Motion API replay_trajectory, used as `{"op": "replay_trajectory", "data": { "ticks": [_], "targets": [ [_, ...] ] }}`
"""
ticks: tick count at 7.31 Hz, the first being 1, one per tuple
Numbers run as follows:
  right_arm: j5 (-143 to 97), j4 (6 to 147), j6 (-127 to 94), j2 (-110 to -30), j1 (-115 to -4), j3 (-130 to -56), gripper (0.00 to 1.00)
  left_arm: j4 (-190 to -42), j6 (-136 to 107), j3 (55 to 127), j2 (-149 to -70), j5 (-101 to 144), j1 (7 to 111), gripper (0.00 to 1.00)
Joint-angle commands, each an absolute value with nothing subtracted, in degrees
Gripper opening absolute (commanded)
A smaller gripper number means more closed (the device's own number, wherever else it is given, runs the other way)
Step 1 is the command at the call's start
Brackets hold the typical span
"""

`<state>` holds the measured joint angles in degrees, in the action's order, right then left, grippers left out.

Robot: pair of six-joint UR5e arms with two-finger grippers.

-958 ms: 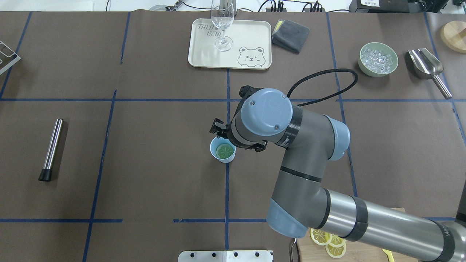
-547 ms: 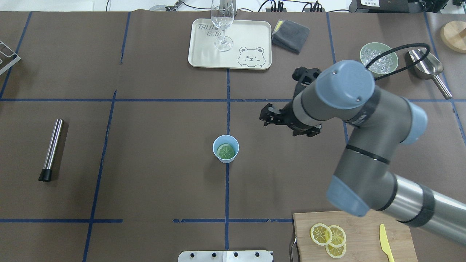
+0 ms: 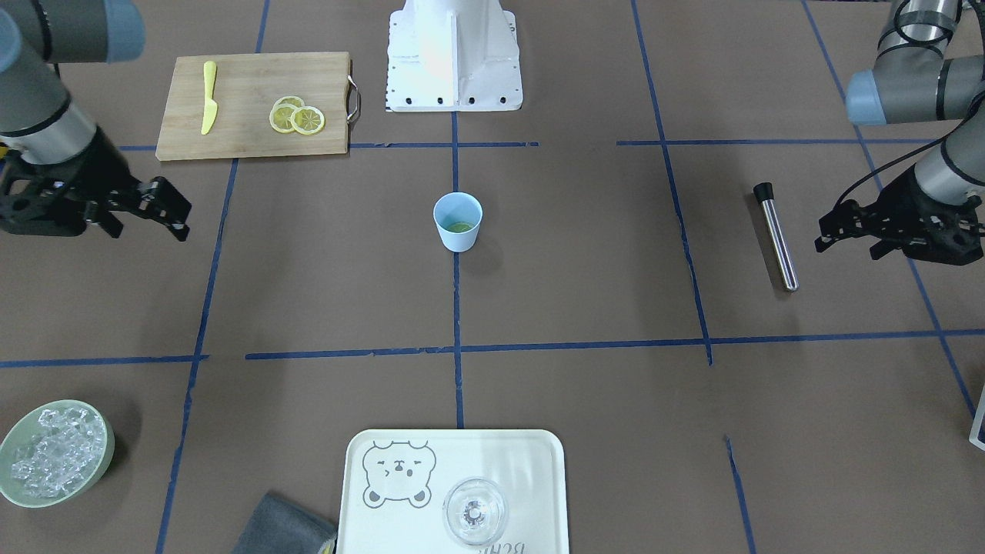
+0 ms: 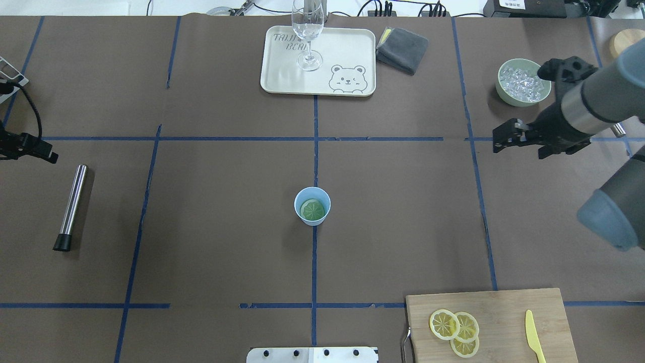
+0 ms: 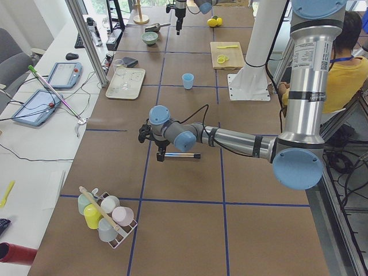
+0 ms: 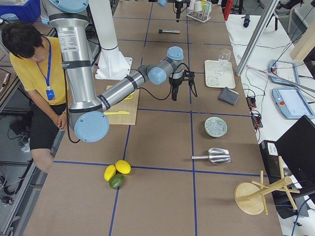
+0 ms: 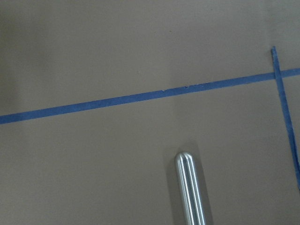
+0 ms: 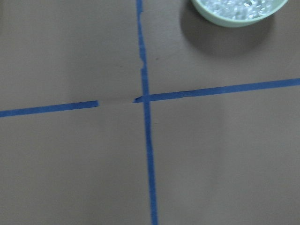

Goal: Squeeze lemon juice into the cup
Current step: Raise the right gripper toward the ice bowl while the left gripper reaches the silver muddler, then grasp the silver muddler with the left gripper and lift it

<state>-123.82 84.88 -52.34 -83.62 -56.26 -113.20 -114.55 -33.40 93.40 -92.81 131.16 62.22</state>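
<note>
Right fingers [image 3: 175, 214]: they look spread, with nothing between them. They hang over bare counter [image 4: 201, 227], at about 2 o'clock from the cup [image 4: 301, 197] in the overhead view and well apart from it.

Left fingers [image 3: 829, 225]: they are spread wide. They hold nothing that we can see. They hover at about 10 o'clock from the cup, near the top end of a steel rod [image 4: 74, 201].

The lemon slice [image 4: 312, 209] lies flat on the bottom of the cup and looks greenish through the blue. The cup stands upright at mid-counter on a tape line, and nothing holds it.

Spare slices [image 4: 443, 324] overlap on the cutting board [image 4: 504, 307], at 5 o'clock from the cup.

We judge the slice delivered, with both arms still moving.

Risks as we see them:
- Any return reach into the cup is awkward. It is narrow, light and unsteadied, so a finger catching the rim could tip it and spill the slice.
- A flat slice offers no edge to pinch.
- The bowl of ice [image 4: 504, 98] sits just beside the right wrist, and a careless swing could clip it.
- The left fingers could set the rod rolling.
</note>
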Motion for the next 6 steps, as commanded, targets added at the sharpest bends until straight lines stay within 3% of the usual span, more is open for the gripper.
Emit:
{"op": "replay_trajectory", "data": {
  "ticks": [1,3,5,6],
  "targets": [
    [-135.6,84.9,-36.1,-88.1,-66.1,-107.4,1.00,-114.8,-38.1,88.8,-94.6,128.4,56.3,0.98],
    [-137.4,84.9,-34.9,-88.4,-66.7,-106.7,1.00,-114.5,-39.1,88.2,-95.4,127.8,55.0,0.96],
    [-137.4,84.8,-35.1,-88.5,-66.6,-106.7,1.00,-114.3,-39.1,88.1,-95.3,127.5,54.4,0.75],
    [-137.4,84.8,-35.0,-88.6,-66.6,-106.7,1.00,-114.2,-39.2,88.2,-95.4,126.6,53.2,0.70]
  ]
}}
